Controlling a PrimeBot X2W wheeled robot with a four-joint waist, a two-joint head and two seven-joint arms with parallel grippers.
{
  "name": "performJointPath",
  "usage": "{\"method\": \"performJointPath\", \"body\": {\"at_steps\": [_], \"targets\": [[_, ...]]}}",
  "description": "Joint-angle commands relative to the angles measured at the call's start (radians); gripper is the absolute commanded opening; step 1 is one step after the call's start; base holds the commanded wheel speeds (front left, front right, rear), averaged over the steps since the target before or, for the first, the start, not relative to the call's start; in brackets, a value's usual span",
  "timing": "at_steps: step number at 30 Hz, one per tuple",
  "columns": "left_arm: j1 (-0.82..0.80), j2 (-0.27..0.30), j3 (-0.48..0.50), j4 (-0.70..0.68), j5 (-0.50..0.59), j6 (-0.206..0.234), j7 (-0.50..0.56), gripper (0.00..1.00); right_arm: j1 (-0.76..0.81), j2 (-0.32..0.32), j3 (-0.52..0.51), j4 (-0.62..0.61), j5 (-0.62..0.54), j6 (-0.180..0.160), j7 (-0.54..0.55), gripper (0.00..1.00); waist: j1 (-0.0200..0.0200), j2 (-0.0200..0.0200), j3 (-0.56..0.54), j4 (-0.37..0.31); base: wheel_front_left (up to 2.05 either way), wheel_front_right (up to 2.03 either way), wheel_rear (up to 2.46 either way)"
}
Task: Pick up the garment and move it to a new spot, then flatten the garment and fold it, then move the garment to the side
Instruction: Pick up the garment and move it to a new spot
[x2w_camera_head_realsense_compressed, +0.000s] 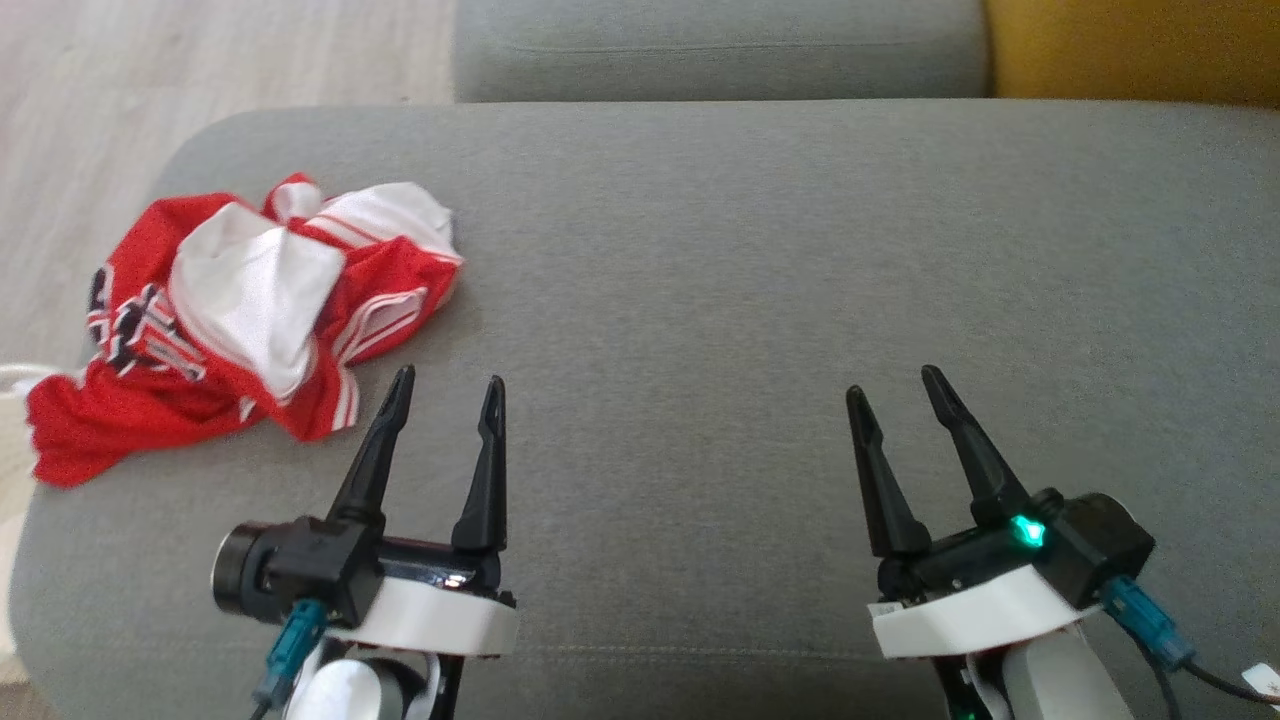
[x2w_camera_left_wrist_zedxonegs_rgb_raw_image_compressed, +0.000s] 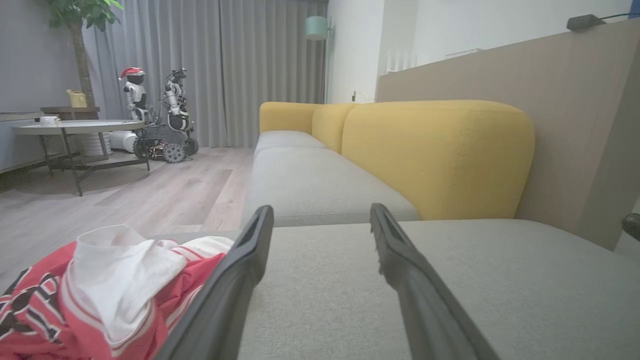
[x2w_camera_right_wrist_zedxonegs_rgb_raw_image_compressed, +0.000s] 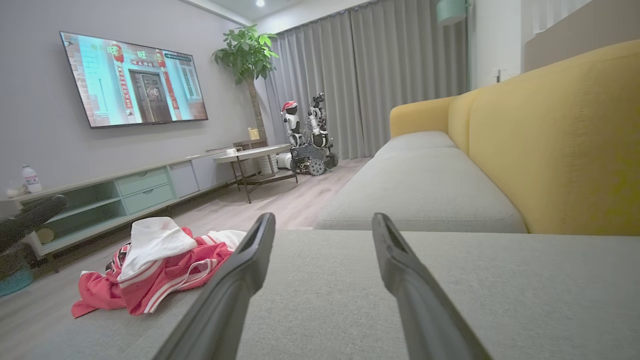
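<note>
Item: the garment (x2w_camera_head_realsense_compressed: 240, 330), a crumpled red jersey with white lining and striped trim. We log it at the left edge of the grey woven cushion (x2w_camera_head_realsense_compressed: 700, 300). We note left gripper (x2w_camera_head_realsense_compressed: 449, 377) and right gripper (x2w_camera_head_realsense_compressed: 892, 381) spread wide, empty.

The left gripper (x2w_camera_head_realsense_compressed: 449, 380) and right gripper (x2w_camera_head_realsense_compressed: 892, 384) each carry two long, black, tapered fingers (x2w_camera_head_realsense_compressed: 372, 470) on a black housing (x2w_camera_head_realsense_compressed: 320, 565) above a white collar (x2w_camera_head_realsense_compressed: 440, 615). A teal connector (x2w_camera_head_realsense_compressed: 293, 640) with a dark cable (x2w_camera_head_realsense_compressed: 1215, 683) sits at each wrist. The right housing has a green lamp (x2w_camera_head_realsense_compressed: 1026, 530). The forearms (x2w_camera_head_realsense_compressed: 1060, 680) appear pale grey.

Grey sofa cushion (x2w_camera_head_realsense_compressed: 750, 280), crumpled red jersey (x2w_camera_head_realsense_compressed: 230, 320) near its left end
</note>
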Motion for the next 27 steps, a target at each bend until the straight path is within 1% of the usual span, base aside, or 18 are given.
{"method": "performJointPath", "body": {"at_steps": [1,3,4,7,18,23,27], "targets": [[-0.050,0.007,0.029,-0.032,-0.004,0.009,-0.008,1.00,-0.041,-0.003,0.025,-0.037,-0.007,0.007,-0.011,1.00,0.0000,-0.0001,0.002,0.040,0.00,0.00,0.00],[-0.052,0.007,0.028,-0.035,-0.006,0.013,-0.008,1.00,-0.039,-0.003,0.024,-0.037,-0.009,0.007,-0.011,1.00,0.0000,-0.0001,0.003,0.071,0.00,0.00,0.00],[-0.052,0.007,0.028,-0.035,-0.006,0.013,-0.008,1.00,-0.039,-0.003,0.024,-0.037,-0.009,0.007,-0.011,1.00,0.0000,-0.0001,0.003,0.071,0.00,0.00,0.00],[-0.053,0.007,0.031,-0.040,-0.015,0.025,-0.008,1.00,-0.036,-0.003,0.027,-0.037,-0.010,0.007,-0.011,1.00,0.0000,-0.0001,0.001,0.115,0.00,0.00,0.00],[-0.041,0.007,0.037,-0.040,-0.042,0.044,-0.008,1.00,-0.024,-0.003,0.035,-0.038,-0.009,0.007,-0.011,1.00,0.0000,-0.0001,-0.011,0.260,0.00,0.00,0.00],[-0.035,0.007,0.041,-0.045,-0.036,0.062,-0.008,1.00,-0.020,-0.003,0.042,-0.039,-0.010,0.007,-0.011,1.00,0.0000,-0.0001,-0.015,0.304,0.00,0.00,0.00],[-0.029,0.007,0.039,-0.050,-0.033,0.072,-0.008,1.00,-0.017,-0.003,0.042,-0.041,-0.012,0.007,-0.011,1.00,0.0000,-0.0001,-0.014,0.327,0.00,0.00,0.00]]}}
